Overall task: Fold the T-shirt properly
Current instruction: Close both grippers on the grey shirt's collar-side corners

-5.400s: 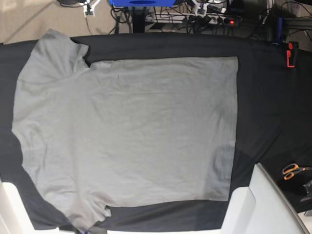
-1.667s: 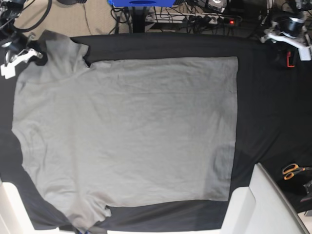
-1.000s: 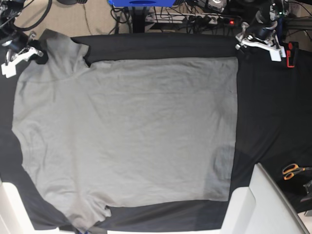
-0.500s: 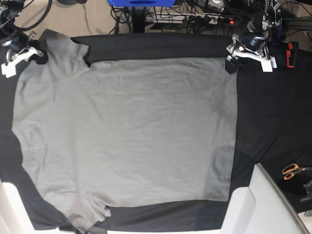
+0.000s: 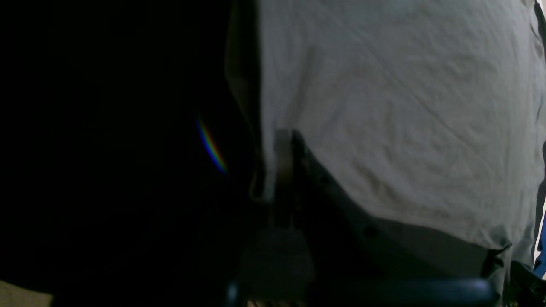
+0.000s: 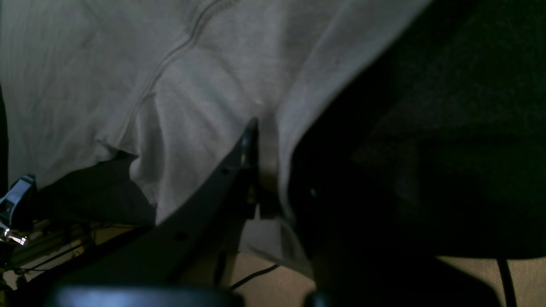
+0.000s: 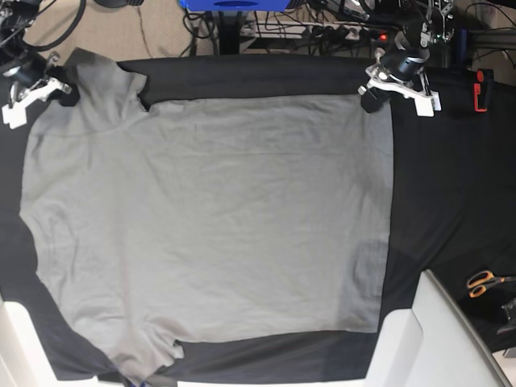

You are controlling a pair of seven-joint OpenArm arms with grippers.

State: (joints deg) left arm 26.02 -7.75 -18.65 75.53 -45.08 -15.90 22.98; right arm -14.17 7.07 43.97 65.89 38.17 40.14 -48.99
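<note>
Black cloth (image 7: 451, 185) covers the table, w/ 1 T-shirt (image 7: 210, 218) spread flat on it — light grey, short sleeves, lightly wrinkled, collar end at base view's left, hem at right. 2 grippers: left gripper (image 7: 372, 98) clamped on the hem's far corner, right gripper (image 7: 66, 93) clamped on the far sleeve edge. 1 pair of orange-handled scissors (image 7: 486, 282) near right edge, 1 red clamp (image 7: 480, 90) far right — cables (image 7: 322, 28) behind the table

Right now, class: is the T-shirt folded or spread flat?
Spread flat. The T-shirt lies open in one layer on the black cloth, both sleeves out.
</note>
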